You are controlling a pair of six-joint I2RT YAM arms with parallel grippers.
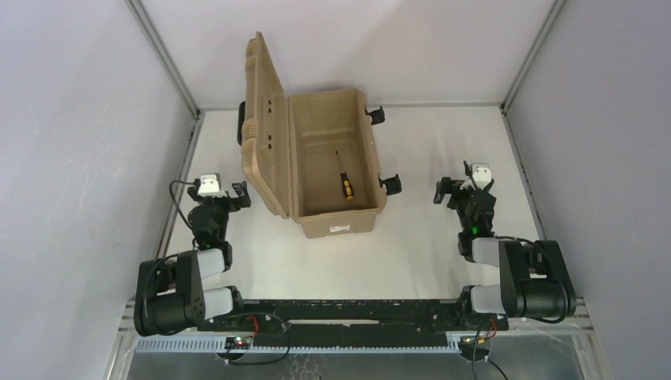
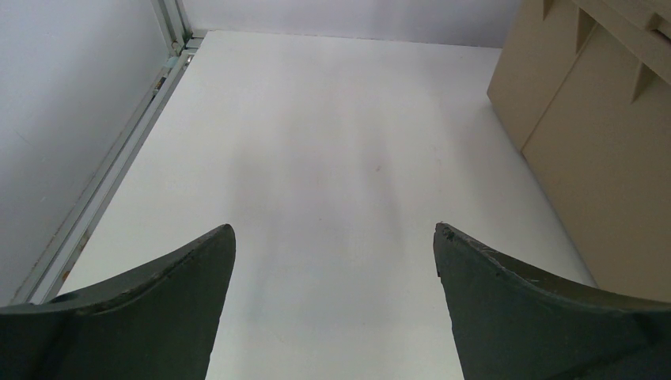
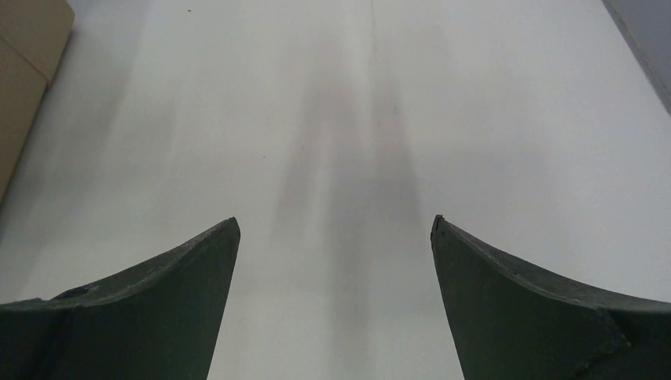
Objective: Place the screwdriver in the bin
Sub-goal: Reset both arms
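Note:
The tan bin [image 1: 372, 150] stands open at the table's middle back, its lid [image 1: 263, 127] raised on the left. The screwdriver [image 1: 344, 179] lies on the bin's floor, yellow-orange and black handle toward me, shaft pointing away. My left gripper [image 1: 223, 196] is open and empty, low on the table left of the bin; its wrist view shows the bin's tan lid [image 2: 601, 150] at the right. My right gripper [image 1: 467, 190] is open and empty, right of the bin; its wrist view shows a tan corner of the bin [image 3: 24, 71] at the left.
White table [image 1: 427, 253] with grey walls on three sides and metal rails along the left edge [image 2: 119, 166] and the right edge. Black latches [image 1: 389, 184] stick out of the bin's right side.

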